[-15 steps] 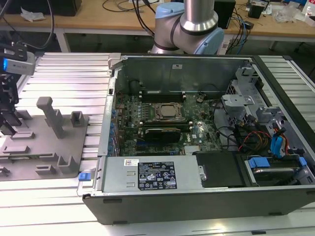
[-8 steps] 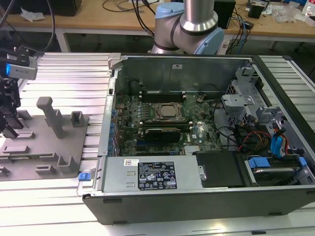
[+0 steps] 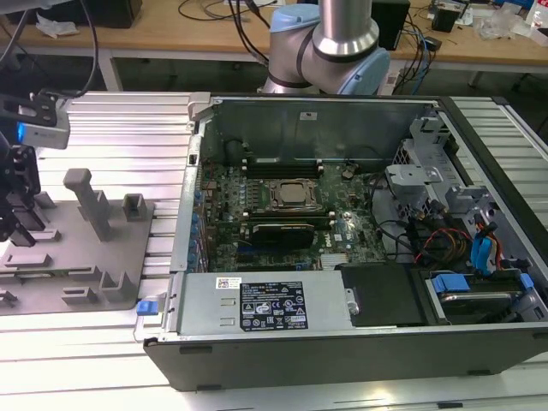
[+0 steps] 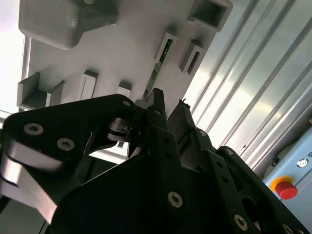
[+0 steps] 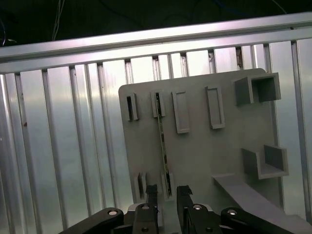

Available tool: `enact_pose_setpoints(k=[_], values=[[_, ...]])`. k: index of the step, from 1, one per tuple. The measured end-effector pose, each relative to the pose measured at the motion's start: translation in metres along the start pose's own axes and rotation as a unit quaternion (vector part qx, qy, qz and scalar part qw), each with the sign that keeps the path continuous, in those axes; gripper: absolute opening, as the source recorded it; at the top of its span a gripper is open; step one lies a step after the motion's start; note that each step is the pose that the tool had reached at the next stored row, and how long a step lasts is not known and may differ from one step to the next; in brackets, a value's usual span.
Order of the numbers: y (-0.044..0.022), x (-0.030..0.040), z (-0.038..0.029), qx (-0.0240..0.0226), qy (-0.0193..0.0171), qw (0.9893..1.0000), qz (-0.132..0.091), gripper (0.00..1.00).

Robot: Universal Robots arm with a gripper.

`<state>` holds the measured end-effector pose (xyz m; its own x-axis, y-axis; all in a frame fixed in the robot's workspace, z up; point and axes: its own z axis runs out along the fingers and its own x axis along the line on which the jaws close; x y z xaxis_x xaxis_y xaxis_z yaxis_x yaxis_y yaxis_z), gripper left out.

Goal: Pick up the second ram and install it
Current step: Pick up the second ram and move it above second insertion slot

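Gripper [image 5: 165, 191]: fingers apart, poised over the grey holder [image 5: 204, 161] at the exterior view's left, one either side of the stick's end.
Second ram [image 5: 164, 141]: on edge in its holder slot, unlifted.
Progress: nothing grasped; pick-up and installation both remain.
Computer case [image 3: 342, 351]: open, further right.
Surface: ribbed aluminium table [image 3: 128, 128]; cluttered workbench [image 3: 171, 26] behind.

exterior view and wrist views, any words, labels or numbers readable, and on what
Black label on the computer case: print too small to read.
White sticker beside it: too small to read.
Grey box with a red button, second wrist view: a round mark, no legible words.
Grey holder tray: no print.
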<state>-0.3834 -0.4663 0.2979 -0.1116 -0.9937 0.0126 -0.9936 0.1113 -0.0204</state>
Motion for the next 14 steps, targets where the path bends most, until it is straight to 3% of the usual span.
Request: enact_pose_setpoints(k=[14], values=[[0.0003,-0.0001,0.0175,0.0000,-0.0001,1.0000,-0.003,0.30]])
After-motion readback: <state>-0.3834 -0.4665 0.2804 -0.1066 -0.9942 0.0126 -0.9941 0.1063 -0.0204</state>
